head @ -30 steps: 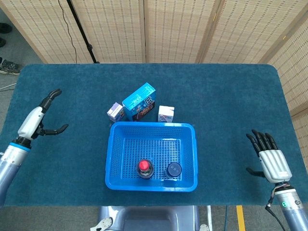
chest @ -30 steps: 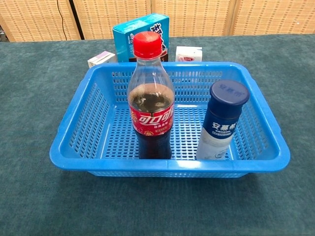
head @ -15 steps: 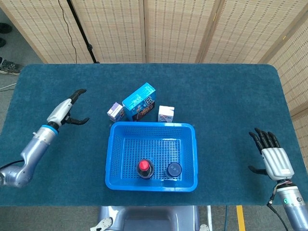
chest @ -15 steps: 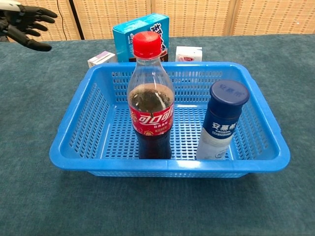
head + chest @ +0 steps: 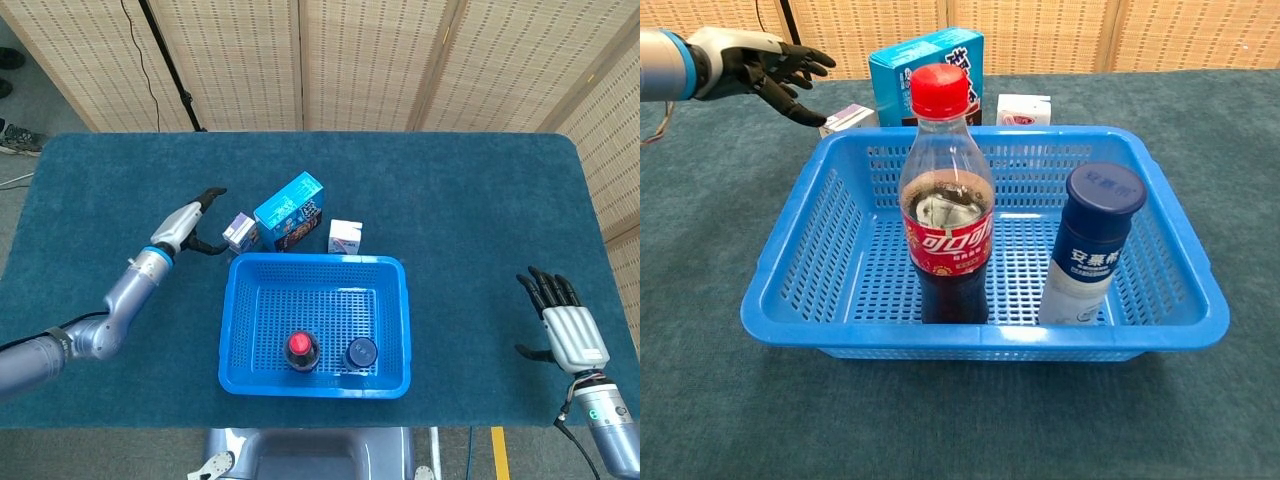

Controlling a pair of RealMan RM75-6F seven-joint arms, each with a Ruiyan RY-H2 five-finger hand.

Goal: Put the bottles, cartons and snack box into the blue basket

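1. The left hand is held just left of the small purple carton. Its fingers are spread and it holds nothing; the thumb reaches toward the carton, but contact cannot be told.
2. The purple carton lies on the table just behind the back-left corner of the blue basket.
3. Beside it is the blue snack box. In the head view its long axis runs diagonally, from near-left to far-right.
4. The white carton is right of the snack box, near the back rim of the basket.
5. Inside the basket, the cola bottle and the white bottle with blue cap stand upright at the front, long axes vertical, caps up.
6. The right hand is well apart at the right edge of the table, fingers spread and pointing away, holding nothing.
7. Compared with one second ago, the left hand has travelled from the far left of the table to the purple carton. The right hand has moved only slightly; the other things are in the same places.
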